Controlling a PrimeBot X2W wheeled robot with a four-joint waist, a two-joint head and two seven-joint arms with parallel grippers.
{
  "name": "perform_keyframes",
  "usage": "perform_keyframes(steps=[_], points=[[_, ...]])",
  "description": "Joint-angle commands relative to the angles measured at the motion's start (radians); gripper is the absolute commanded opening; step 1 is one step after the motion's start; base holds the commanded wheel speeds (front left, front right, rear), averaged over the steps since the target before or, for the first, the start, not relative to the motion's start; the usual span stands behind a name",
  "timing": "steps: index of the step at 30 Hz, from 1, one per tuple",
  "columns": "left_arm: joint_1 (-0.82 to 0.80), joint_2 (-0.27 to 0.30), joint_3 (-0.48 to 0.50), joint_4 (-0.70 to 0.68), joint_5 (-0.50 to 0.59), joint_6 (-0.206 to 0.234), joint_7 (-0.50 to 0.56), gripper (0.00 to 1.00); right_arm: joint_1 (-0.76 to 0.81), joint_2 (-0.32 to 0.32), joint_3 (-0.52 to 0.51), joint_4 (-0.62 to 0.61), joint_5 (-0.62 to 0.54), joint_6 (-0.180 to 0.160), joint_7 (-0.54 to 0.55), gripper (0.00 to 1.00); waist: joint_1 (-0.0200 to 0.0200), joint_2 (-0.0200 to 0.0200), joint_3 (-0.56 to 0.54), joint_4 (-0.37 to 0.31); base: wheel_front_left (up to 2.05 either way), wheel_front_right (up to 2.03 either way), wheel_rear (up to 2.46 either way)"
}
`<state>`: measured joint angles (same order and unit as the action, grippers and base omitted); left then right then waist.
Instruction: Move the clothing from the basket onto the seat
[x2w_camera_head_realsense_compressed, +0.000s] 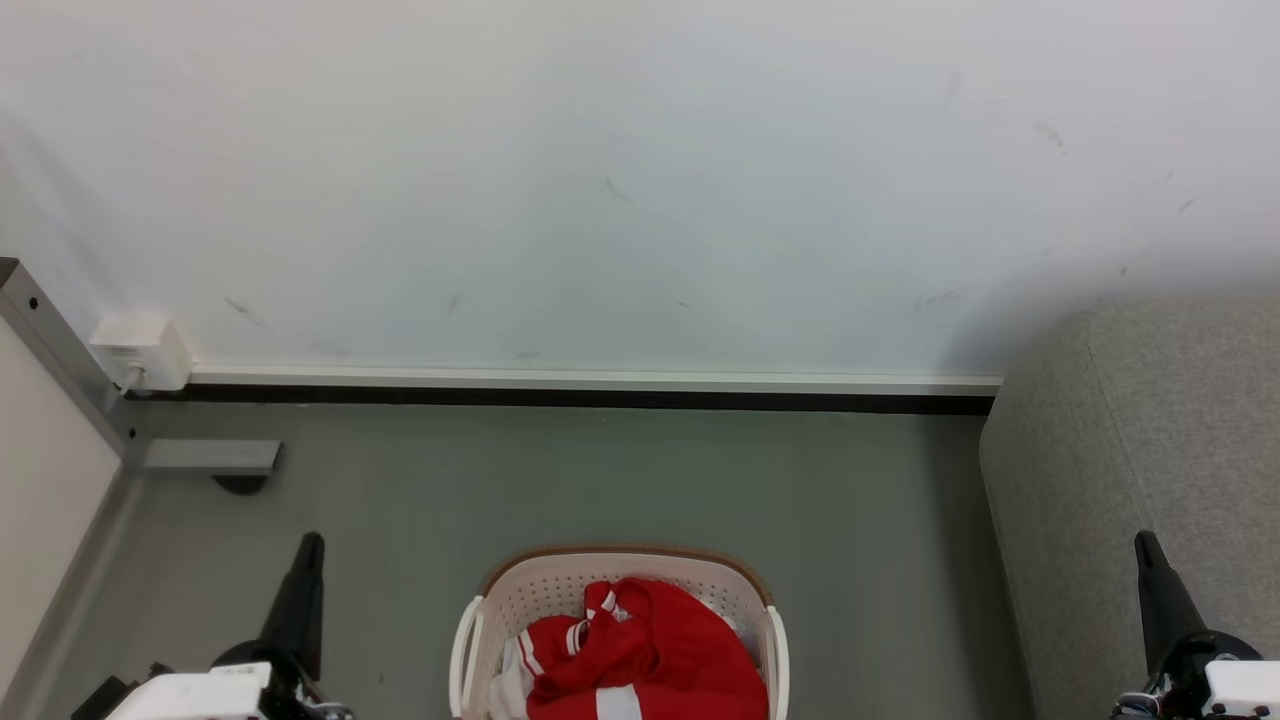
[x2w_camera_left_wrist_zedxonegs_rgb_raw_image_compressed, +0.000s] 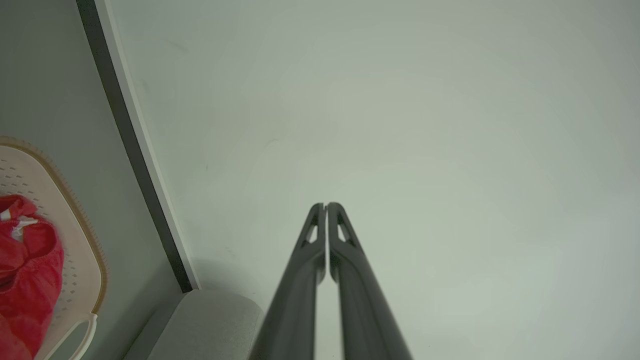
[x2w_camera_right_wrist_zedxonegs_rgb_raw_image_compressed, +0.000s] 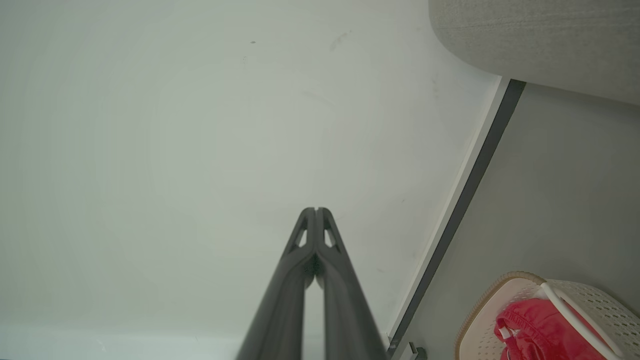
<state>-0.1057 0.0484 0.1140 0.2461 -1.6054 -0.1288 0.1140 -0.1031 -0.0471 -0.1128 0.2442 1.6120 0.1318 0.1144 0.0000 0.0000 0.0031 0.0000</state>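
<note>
Left gripper (x2w_camera_head_realsense_compressed: 310, 548), head view: lower left of frame, long dark fingers pointing up, pinched together, nothing in them. Right gripper (x2w_camera_head_realsense_compressed: 1143, 545) is lower right in the same pose, also empty, in front of the large light grey fabric couch (x2w_camera_head_realsense_compressed: 1150, 440) that runs down the right side. Cream-white perforated plastic basket with a brown rim (x2w_camera_head_realsense_compressed: 620, 553) sits on the grey floor (x2w_camera_head_realsense_compressed: 600, 470) at bottom centre, between the grippers and well apart from both. Bright red fabric clothing with white stripes (x2w_camera_head_realsense_compressed: 660, 640) is heaped inside it.

Left wrist view: fingers meet tip to tip, no gap, aimed at the bare white wall (x2w_camera_left_wrist_zedxonegs_rgb_raw_image_compressed: 400, 125). Basket (x2w_camera_left_wrist_zedxonegs_rgb_raw_image_compressed: 75, 235) and clothing (x2w_camera_left_wrist_zedxonegs_rgb_raw_image_compressed: 25, 265) at left edge, couch corner (x2w_camera_left_wrist_zedxonegs_rgb_raw_image_compressed: 210, 320) bottom left.

Right wrist view: fingers pressed together at the tips, holding nothing. Couch (x2w_camera_right_wrist_zedxonegs_rgb_raw_image_compressed: 540, 40) upper right, basket (x2w_camera_right_wrist_zedxonegs_rgb_raw_image_compressed: 595, 295) and clothing (x2w_camera_right_wrist_zedxonegs_rgb_raw_image_compressed: 535, 325) in the lower right corner.

My read on progress: zero. All the clothing I can see is in the basket, none on the couch surface in frame. Left to do: open a gripper, reach down, grab, carry right, drop on the couch. Can't tell how many garments are in the pile, so it may take repeats.
</note>
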Motion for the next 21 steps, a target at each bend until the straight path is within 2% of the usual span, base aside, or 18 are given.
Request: perform_keyframes(steps=[1, 21], points=[[-0.007, 0.003, 0.002, -0.004, -0.014, -0.005, 0.003, 0.00, -0.014, -0.007, -0.001, 0.002, 0.002, -0.002, 0.002, 0.00, 0.0000, 0.0000, 0.000, 0.000, 0.00, 0.00, 0.00], [-0.007, 0.003, 0.002, -0.004, -0.014, -0.005, 0.003, 0.00, -0.014, -0.007, -0.001, 0.002, 0.002, -0.002, 0.002, 0.00, 0.0000, 0.0000, 0.000, 0.000, 0.00, 0.00, 0.00]])
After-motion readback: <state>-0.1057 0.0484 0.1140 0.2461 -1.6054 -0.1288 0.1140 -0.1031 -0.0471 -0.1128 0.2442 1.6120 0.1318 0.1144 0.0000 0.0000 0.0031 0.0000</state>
